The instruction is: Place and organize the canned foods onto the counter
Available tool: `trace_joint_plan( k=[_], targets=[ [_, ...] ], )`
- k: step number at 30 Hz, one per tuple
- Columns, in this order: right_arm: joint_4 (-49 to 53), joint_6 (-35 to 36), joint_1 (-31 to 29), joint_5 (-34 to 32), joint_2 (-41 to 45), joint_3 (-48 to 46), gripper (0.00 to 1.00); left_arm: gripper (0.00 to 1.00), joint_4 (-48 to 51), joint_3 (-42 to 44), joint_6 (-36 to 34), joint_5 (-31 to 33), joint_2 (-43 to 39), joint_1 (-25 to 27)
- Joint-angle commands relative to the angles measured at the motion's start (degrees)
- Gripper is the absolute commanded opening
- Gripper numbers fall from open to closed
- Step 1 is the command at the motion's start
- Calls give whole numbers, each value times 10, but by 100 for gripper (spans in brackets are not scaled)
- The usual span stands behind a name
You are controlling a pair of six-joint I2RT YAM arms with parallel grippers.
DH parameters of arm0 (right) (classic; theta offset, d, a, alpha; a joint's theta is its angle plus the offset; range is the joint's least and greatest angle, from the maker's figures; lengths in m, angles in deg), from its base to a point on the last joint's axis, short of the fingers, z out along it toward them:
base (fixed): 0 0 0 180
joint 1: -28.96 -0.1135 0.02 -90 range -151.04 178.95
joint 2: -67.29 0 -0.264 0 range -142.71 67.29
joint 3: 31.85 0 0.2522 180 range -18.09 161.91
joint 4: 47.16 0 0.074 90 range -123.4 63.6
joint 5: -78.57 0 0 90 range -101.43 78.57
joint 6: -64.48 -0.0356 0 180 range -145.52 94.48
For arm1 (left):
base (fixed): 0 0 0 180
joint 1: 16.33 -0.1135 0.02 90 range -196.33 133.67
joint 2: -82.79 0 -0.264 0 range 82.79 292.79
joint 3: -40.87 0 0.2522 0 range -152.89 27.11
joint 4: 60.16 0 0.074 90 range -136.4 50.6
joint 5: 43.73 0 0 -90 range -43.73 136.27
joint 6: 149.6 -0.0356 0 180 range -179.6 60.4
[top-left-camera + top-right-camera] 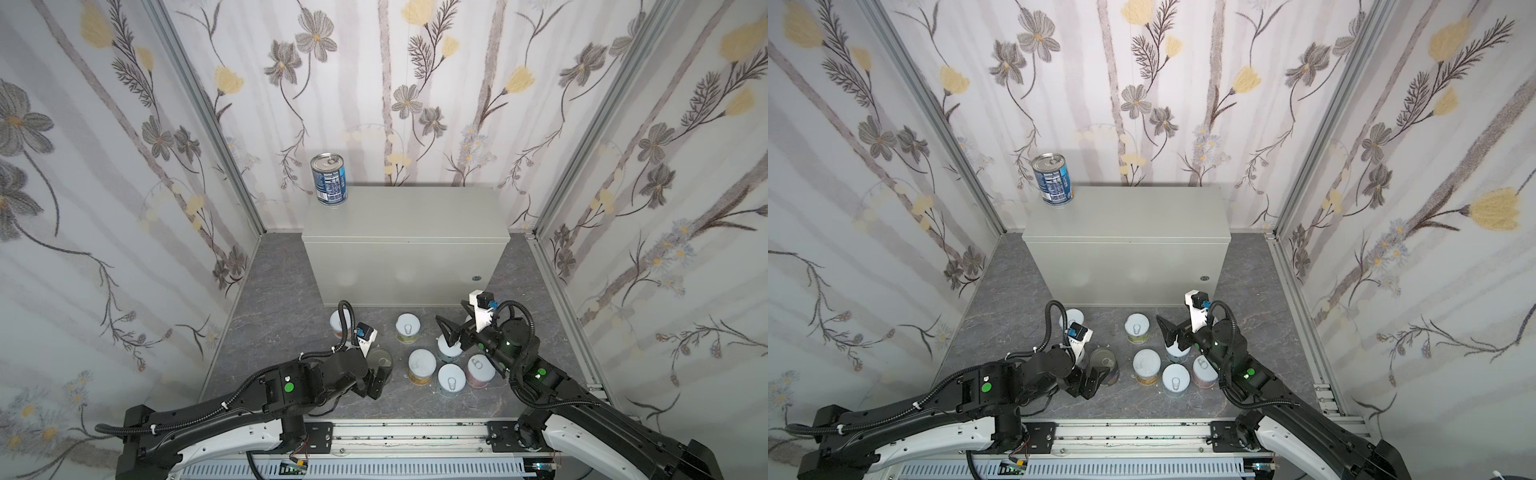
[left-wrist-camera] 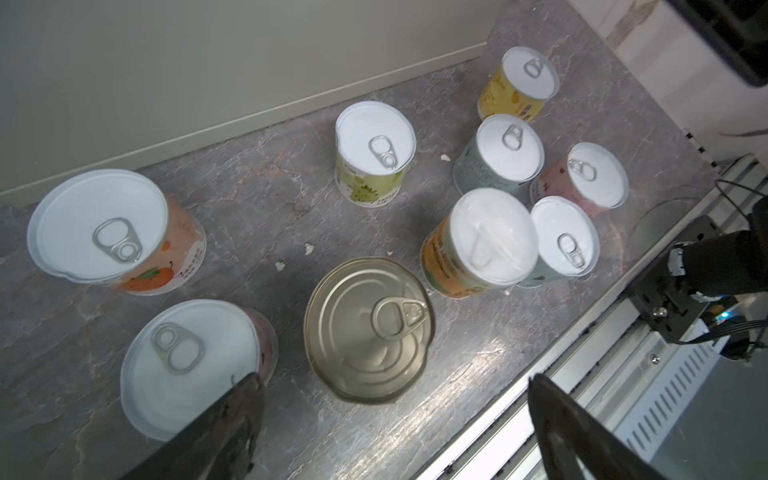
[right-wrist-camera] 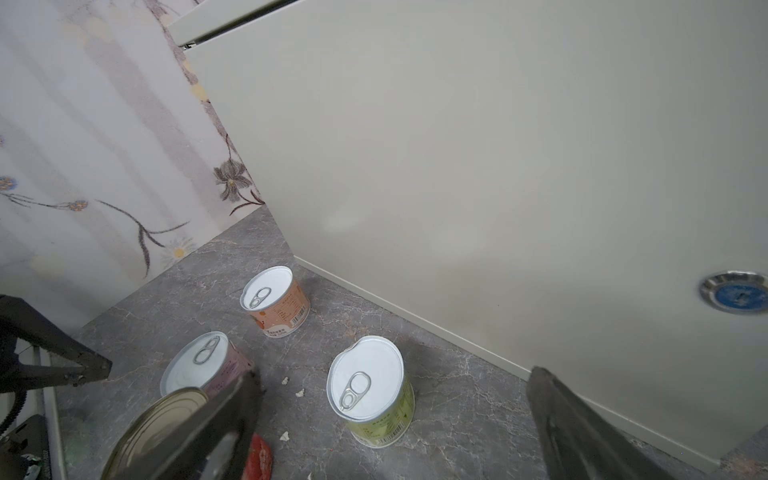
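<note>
One tall dark-blue can [image 1: 329, 178] [image 1: 1052, 179] stands on the back left corner of the light-grey counter [image 1: 407, 220] [image 1: 1129, 220]. A second tall can with a bare metal lid [image 1: 380, 360] [image 2: 370, 328] stands on the dark floor. My left gripper [image 1: 371, 384] [image 2: 392, 380] hangs open just above and beside it, holding nothing. Several short white-lidded cans [image 1: 422, 365] [image 2: 492, 237] stand in front of the counter. My right gripper [image 1: 451, 338] [image 3: 392, 372] hovers open over them, with a green-labelled can [image 3: 368, 386] below its spread fingers.
Flowered walls [image 1: 124, 208] close in both sides and the back. A metal rail [image 1: 395, 432] runs along the front edge of the floor. An orange-labelled can [image 2: 104, 228] and a pink one [image 2: 187, 365] stand left of the metal-lidded can. Small crumbs [image 2: 308, 248] dot the floor.
</note>
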Motion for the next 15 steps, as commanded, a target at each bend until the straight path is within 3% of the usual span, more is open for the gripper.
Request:
trace_joint_plan(
  k=[1,10,15],
  targets=[
    [-16,-7,0,-23,-8,2,100,100,-47,36,31,36,-31,0],
    [-13,-10,-1,-34,-20,6,100,100,-86,110,4,-29,-73,1],
    [-13,-11,-2,-40,-19,5,100,100,-118,138,2,1,-65,2]
  ],
)
